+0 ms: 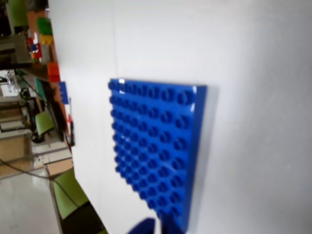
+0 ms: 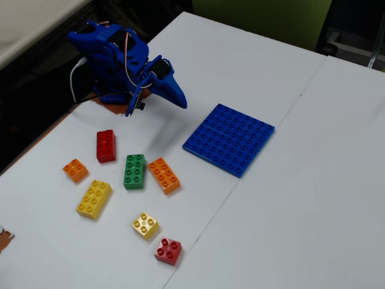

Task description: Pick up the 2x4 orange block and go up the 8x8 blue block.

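Observation:
The 2x4 orange block (image 2: 163, 175) lies flat on the white table, next to a green brick, and shows only in the fixed view. The 8x8 blue block (image 2: 228, 139) lies flat to its right; in the wrist view it (image 1: 156, 146) fills the middle. My blue gripper (image 2: 179, 101) hangs folded near the arm's base, above the table, to the left of the baseplate and behind the orange block. Its jaws look closed and hold nothing. In the wrist view only a dark blue fingertip (image 1: 142, 227) shows at the bottom edge.
A red brick (image 2: 106, 146), a green brick (image 2: 135, 171), a small orange brick (image 2: 76, 170), a yellow oblong brick (image 2: 94, 198), a small yellow brick (image 2: 145, 226) and a small red brick (image 2: 168, 251) lie around the orange block. The table edge runs along the left.

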`<state>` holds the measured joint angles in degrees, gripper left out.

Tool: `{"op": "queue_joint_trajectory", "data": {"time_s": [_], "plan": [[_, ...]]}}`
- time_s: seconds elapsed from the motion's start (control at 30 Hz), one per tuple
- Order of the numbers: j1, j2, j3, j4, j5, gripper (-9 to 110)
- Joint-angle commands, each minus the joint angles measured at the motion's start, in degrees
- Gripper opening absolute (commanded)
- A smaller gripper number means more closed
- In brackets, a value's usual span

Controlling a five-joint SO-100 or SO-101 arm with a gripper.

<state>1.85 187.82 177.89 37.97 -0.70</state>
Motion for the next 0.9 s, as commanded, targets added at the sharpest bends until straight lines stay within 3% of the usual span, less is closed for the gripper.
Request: {"op": "queue_joint_trajectory", "data": {"time_s": [0.0,0.43,0.6,0.77,0.87], "plan": [[-0.18,2.46,2.37,0.18,-0.09,0],[-0.18,2.46,2.37,0.18,-0.62,0],[-0.35,2.46,1.23,-5.71,-1.93,0],[-1.32,2.46,0.88,-11.78,-14.33,0],[-2.20,2.46,0.97,-11.78,-28.04,0]]}}
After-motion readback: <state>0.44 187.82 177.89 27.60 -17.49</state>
